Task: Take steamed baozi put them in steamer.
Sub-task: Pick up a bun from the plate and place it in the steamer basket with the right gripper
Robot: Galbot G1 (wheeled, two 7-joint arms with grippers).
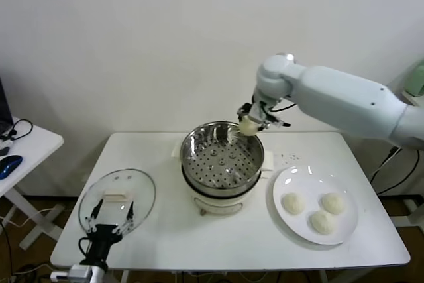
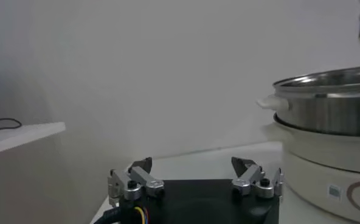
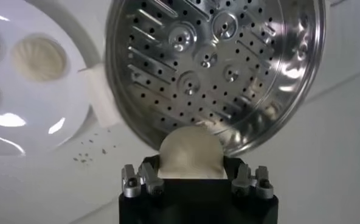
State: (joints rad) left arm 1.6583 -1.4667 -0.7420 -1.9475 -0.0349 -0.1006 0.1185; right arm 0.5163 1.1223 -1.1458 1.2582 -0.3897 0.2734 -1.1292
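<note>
The white table (image 1: pixel 199 243) carries the steamer (image 1: pixel 222 164) in the middle, its perforated tray bare. A glass lid (image 1: pixel 118 197) lies to the left and a plate (image 1: pixel 298 226) to the right, bearing three baozi (image 1: pixel 293 203). The right gripper (image 1: pixel 250 124) hangs over the steamer's far right rim, its fingers closed on a fourth bun (image 3: pixel 190 152). The left gripper (image 2: pixel 195 176) sits parked low at the table's near left corner, fingers spread with nothing between them. The buns look soft and light, likely to dent; I'd take each gently across its domed sides.
</note>
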